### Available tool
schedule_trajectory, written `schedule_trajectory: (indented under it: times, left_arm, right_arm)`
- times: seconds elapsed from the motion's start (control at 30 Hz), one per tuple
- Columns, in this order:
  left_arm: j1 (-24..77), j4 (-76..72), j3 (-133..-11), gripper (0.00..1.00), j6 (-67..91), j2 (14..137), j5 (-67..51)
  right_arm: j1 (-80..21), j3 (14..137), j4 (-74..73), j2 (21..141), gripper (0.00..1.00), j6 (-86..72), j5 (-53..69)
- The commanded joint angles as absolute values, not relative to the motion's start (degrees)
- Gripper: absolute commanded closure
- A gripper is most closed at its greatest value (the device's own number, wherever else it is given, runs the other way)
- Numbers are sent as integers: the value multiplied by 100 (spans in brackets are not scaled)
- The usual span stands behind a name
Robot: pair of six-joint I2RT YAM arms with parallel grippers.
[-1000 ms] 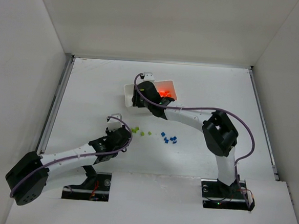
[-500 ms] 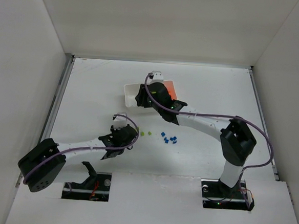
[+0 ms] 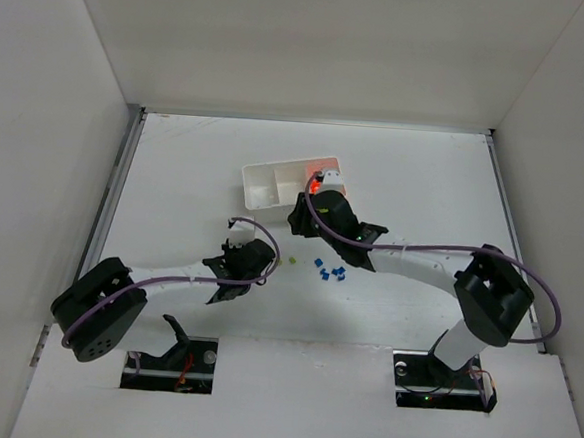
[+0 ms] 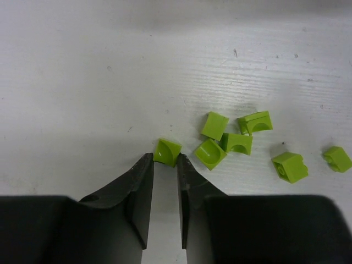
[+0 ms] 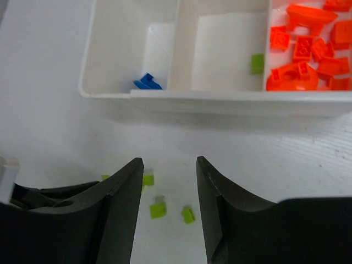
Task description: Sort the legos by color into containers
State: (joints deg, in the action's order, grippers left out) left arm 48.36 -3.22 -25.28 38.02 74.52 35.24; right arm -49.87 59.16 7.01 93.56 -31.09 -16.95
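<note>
Pinching green lego [image 4: 166, 152] at very tips, left hand [image 4: 165, 160] narrow; shallow grip, lift slowly toward middle compartment [image 5: 220, 49] of tray [image 5: 220, 102]. Right hand [image 5: 169, 165] wide, empty.

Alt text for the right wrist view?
White three-compartment tray seen past the open right gripper: a blue brick in its left compartment, one green brick in the middle, orange bricks piled at right. Loose green bricks lie on the table.

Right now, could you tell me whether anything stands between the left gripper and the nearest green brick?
Nothing visible does. The brick sits between the fingertips of the left gripper; the next brick lies just right of it, apart.
</note>
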Motion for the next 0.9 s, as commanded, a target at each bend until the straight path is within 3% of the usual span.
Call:
schedule_trajectory:
  times: [0.0, 0.53, 0.87]
  left_arm:
    - [4838, -290, -2707, 86, 3700, 7480, 3647]
    - [5506, 598, -3813, 88, 3569, 6486, 4034]
    - [4672, -1019, -5737, 87, 2101, 8663, 3323]
  right_arm:
    - [-4900, 5451, 1098, 8773, 51, -3296, -1872]
    - [-4259, 3121, 958, 6286, 51, -3428, -2162]
    - [-4091, 2523, 1046, 6248, 54, -3727, -2267]
